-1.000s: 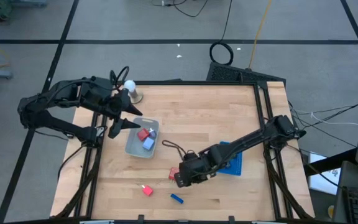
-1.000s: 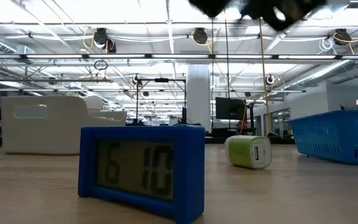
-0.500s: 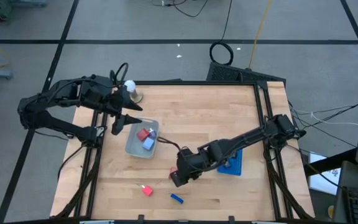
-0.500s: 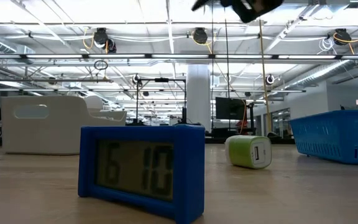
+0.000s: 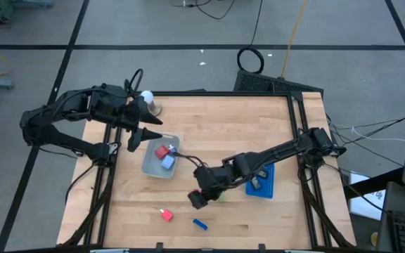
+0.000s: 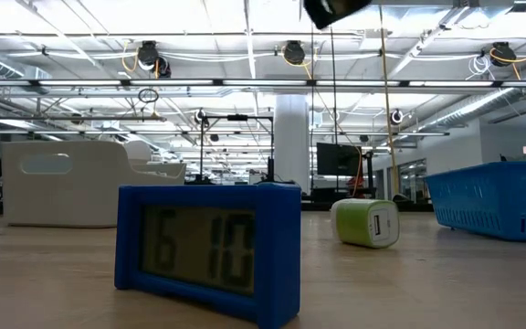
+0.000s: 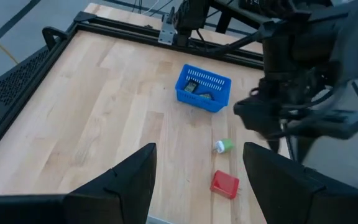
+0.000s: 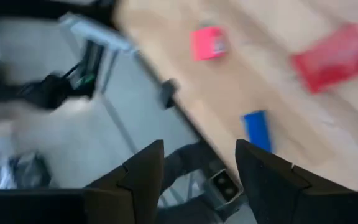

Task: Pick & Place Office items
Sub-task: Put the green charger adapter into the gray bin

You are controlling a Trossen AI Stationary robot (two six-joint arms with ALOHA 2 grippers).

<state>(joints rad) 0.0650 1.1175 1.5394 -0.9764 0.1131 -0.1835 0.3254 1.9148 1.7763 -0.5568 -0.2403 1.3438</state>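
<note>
My right gripper [image 5: 196, 199] hangs open over the middle of the table's near half, nothing between its fingers [image 8: 199, 144]. Below and beside it a flat red item [image 7: 224, 183] and a small green one [image 7: 222, 145] lie on the wood. A red cube [image 5: 166, 215] and a blue block [image 5: 200, 225] lie nearer the front edge. The grey tray [image 5: 150, 169] holds red and lavender items. The blue tray [image 5: 264, 187] holds a few small items. My left gripper [image 5: 146, 133] hovers open above the grey tray's far left corner.
A white ball on a brass base [image 5: 148, 100] stands at the table's far left corner. In the low view the blue block [image 6: 208, 251] with digits on its face stands in front, and the green item [image 6: 365, 224] lies behind it. Bare wood spans the far half.
My right gripper has risen and rolled about its own axis, drifting a little toward the table's left edge. The flat red item has stayed on the wood.
</note>
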